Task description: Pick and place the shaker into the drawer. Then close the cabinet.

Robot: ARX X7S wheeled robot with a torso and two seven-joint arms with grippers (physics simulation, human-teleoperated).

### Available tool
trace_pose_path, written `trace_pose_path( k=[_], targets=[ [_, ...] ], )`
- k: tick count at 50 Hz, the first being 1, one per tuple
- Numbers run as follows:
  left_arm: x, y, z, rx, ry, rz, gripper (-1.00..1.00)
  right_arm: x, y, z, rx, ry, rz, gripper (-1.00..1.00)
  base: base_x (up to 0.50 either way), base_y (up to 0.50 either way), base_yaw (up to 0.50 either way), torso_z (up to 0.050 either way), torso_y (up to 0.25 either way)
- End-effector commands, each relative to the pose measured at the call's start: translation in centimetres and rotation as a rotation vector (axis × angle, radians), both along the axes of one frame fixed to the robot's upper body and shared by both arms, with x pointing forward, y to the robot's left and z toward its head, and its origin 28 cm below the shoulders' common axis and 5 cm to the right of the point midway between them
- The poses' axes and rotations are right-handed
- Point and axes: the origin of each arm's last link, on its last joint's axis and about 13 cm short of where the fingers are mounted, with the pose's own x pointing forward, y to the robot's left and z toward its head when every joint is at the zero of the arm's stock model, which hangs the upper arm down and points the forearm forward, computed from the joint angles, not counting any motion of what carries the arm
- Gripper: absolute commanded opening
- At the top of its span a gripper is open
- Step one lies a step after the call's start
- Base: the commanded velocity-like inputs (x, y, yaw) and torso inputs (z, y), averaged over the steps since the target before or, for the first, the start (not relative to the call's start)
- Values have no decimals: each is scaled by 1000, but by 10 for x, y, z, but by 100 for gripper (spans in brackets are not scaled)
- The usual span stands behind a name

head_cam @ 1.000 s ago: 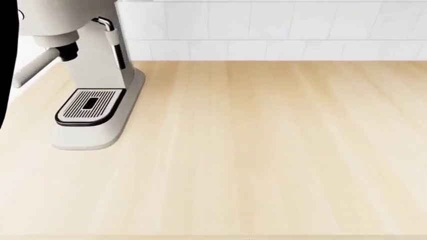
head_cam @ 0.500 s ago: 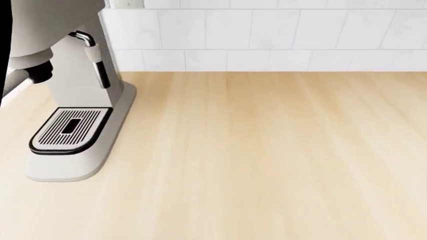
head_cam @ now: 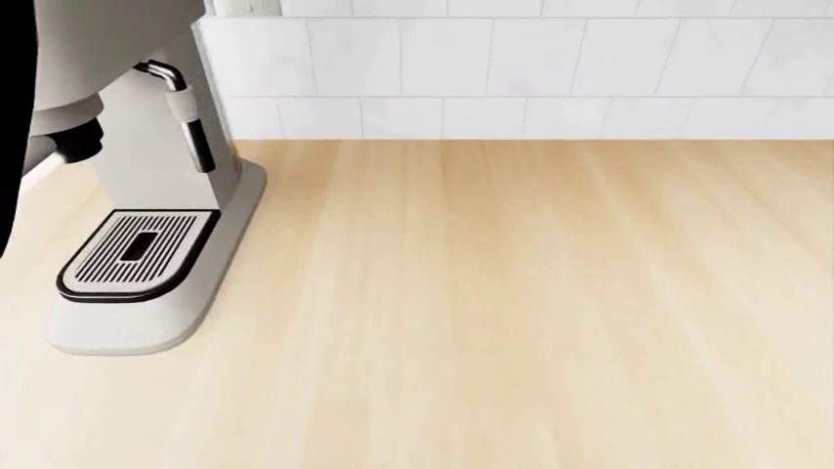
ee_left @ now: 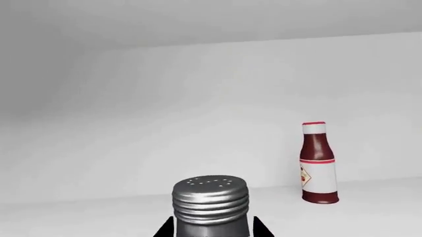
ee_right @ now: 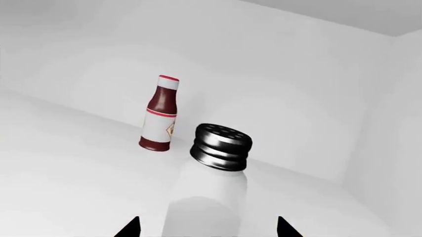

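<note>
White cabinet interior (ee_left: 197, 98), shaker (ee_left: 211, 200) between left hand (ee_left: 211, 229) tips, perhaps gripped

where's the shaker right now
Absent from the head view, the shaker stands upright inside a white compartment, near the sauce bottle, between the right gripper's open fingertips.

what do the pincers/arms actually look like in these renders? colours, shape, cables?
Very little shows. Left pincer: only two black, pointed fingertips at the frame's edge. Right pincer: likewise two black, tapering fingertips, set wider apart. No cables, markings or arm links are in either wrist view. The head view shows no arm, only a black strip at its left border that can't be identified.
</note>
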Motion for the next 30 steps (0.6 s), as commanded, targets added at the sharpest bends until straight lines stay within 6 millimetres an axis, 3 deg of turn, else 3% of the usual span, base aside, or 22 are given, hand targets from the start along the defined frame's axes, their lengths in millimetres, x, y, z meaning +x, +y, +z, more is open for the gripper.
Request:
trace_pose_path(
  k=[1,10,20,30],
  targets=[
    [21,5,-34,-37,143,15,-100,8,-3,-11,11,58,0,100,0,0,0,0,0],
    [19,6,-29,-39,115,29,-100,7,-4,-10,11,52,-8,100,0,0,0,0,0],
    [-32,16,45,-53,-181,30,-100,3,-5,-6,4,58,-15,100,1,0,0,0,0],
    [-36,18,50,-64,-223,39,-100,1,-4,-6,-2,76,-34,100,0,0,0,0,0]
  ],
)
